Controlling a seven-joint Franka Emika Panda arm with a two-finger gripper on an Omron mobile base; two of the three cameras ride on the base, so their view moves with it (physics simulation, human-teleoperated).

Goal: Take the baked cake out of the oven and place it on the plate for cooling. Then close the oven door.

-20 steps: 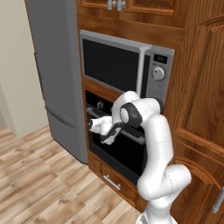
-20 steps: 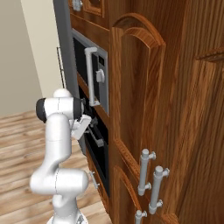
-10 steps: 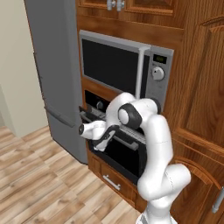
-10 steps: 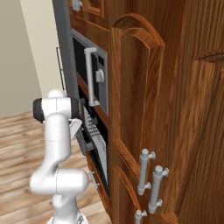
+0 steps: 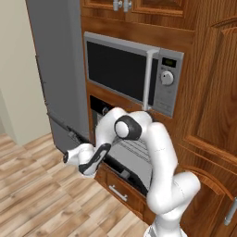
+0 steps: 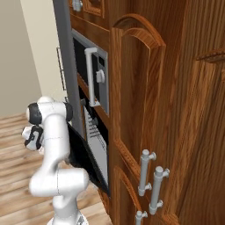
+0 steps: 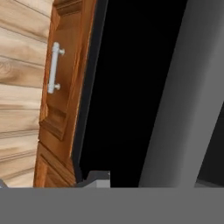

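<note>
**A:** Left base view, item one: door (image 5: 121,167). Position?

**B:** Hinged at the foot of the oven (image 5: 134,148) and tilted partway out toward the floor. Right base view shows it as a slanted black panel. The bar handle (image 7: 183,96) runs along its outer edge.

**A:** Item two: jaws (image 5: 83,159). State?

**B:** Cannot tell whether they are spread or pinching. Hand view shows the handle very close, crossing right in front, with dark door glass beside it. The jaws are at the handle, out from the oven mouth and below the microwave (image 5: 125,69).

**A:** Hazards?

**B:** If the grip is loose, the bar may slip free and leave the door half-open. A half-open door would probably block the reach for the cake. If the pull runs off the hinge arc, the arm may strain or scrape the drawer (image 7: 57,87) beneath.
</note>
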